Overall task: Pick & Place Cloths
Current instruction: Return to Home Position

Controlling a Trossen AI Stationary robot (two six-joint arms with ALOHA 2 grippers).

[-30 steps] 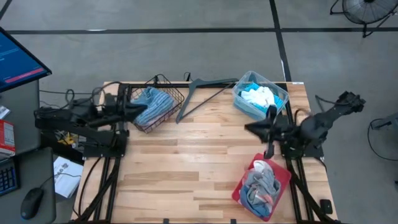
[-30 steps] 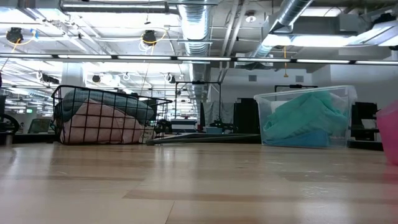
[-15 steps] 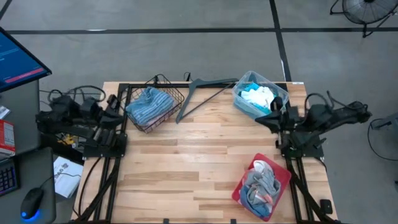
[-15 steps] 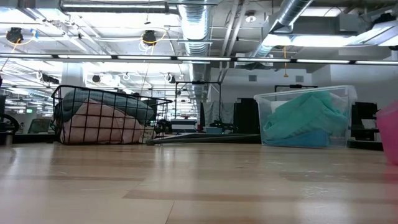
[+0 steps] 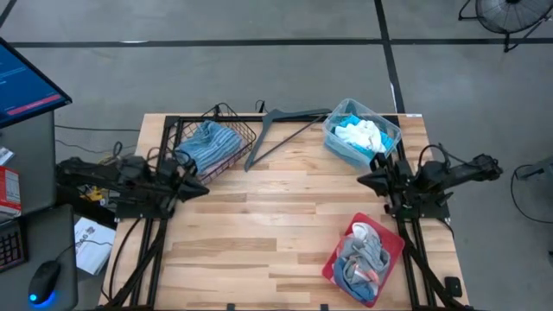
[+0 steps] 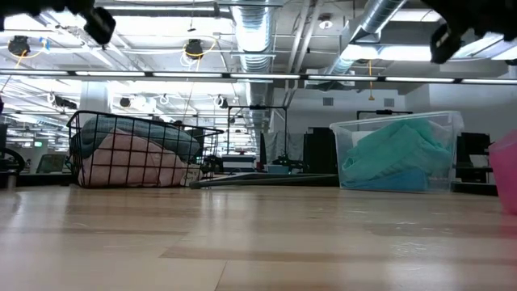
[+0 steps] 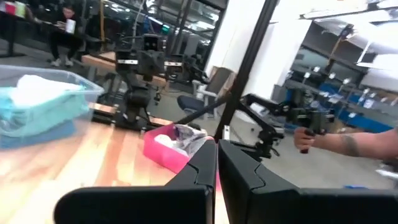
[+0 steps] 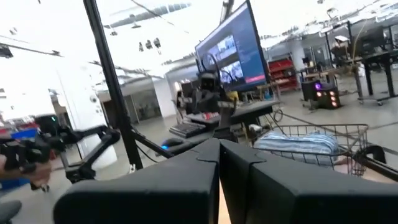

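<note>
The left gripper (image 5: 197,188) hangs just inside the worktop's (image 5: 276,225) left edge and points inward. Its wrist view shows the two dark fingers (image 7: 199,173) pressed together with nothing between them. The right gripper (image 5: 363,180) sits just inside the right edge, facing the left one across the middle of the wood. Its fingers (image 8: 199,164) are likewise closed on nothing. The cloths lie in three containers. A blue-grey striped cloth (image 5: 212,145) fills the wire basket (image 5: 235,156) at the back-left corner, and the low view shows a pink cloth (image 6: 129,166) under it. Turquoise and white cloths (image 5: 359,134) lie in the clear bin (image 5: 339,147) at the back-right corner. A heap of grey, white and blue cloths (image 5: 363,255) rests in the red tray (image 5: 393,246) near the front-right corner. A dark grey hanger (image 5: 298,111) lies along the back edge between basket and bin.
</note>
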